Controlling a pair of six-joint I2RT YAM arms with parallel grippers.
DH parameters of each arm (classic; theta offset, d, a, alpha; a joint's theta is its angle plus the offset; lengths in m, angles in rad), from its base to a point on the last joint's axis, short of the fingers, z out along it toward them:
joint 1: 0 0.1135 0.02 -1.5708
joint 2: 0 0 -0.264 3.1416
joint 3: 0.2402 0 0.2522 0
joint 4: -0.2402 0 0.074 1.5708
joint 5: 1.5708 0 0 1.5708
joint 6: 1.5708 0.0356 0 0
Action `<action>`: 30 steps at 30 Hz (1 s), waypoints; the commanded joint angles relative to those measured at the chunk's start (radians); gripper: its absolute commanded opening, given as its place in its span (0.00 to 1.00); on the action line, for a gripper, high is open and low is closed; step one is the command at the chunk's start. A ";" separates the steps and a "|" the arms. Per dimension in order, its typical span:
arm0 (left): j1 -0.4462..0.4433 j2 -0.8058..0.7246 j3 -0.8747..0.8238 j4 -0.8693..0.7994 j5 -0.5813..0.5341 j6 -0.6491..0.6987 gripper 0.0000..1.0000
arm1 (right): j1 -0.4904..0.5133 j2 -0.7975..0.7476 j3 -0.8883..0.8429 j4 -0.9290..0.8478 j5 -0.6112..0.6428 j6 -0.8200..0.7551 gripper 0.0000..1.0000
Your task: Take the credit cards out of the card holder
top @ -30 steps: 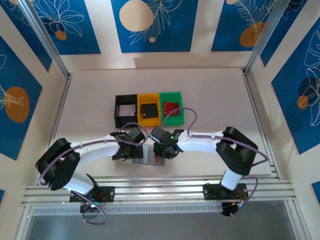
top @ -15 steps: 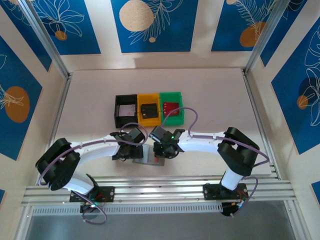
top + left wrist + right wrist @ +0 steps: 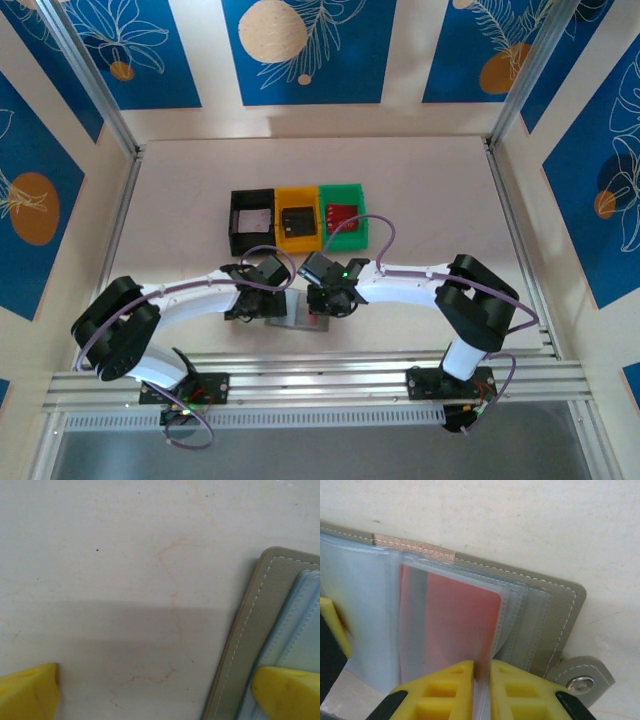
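The grey card holder (image 3: 297, 314) lies open on the table between both grippers. In the right wrist view its clear sleeves (image 3: 365, 610) are fanned out. One sleeve holds a red credit card (image 3: 455, 620). My right gripper (image 3: 482, 672) is shut on the near edge of that card and its sleeve. The holder's snap tab (image 3: 582, 677) lies at the right. My left gripper (image 3: 155, 680) is open. Its right finger (image 3: 285, 690) rests on the card holder's (image 3: 260, 630) pale blue inner panel, and its left finger (image 3: 27, 690) is over bare table.
Three small bins stand in a row behind the holder: black (image 3: 237, 232), yellow (image 3: 280, 237) and green (image 3: 357, 234). Each has a card in it. Both arms reach inward low over the table's near middle. A metal rail (image 3: 320, 385) runs along the near edge.
The right gripper's jaws have drawn a little closer together on the card's edge. The arms and the holder have stayed where they were.
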 commanded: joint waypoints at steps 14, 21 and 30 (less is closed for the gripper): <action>-0.067 0.149 -0.072 0.213 0.287 0.026 1.00 | 0.022 -0.045 0.042 0.012 -0.015 -0.024 0.14; -0.069 0.151 -0.071 0.212 0.287 0.027 1.00 | 0.024 -0.046 0.048 0.011 -0.018 -0.027 0.13; -0.070 0.152 -0.074 0.216 0.288 0.025 1.00 | 0.028 -0.049 0.051 0.016 -0.025 -0.026 0.13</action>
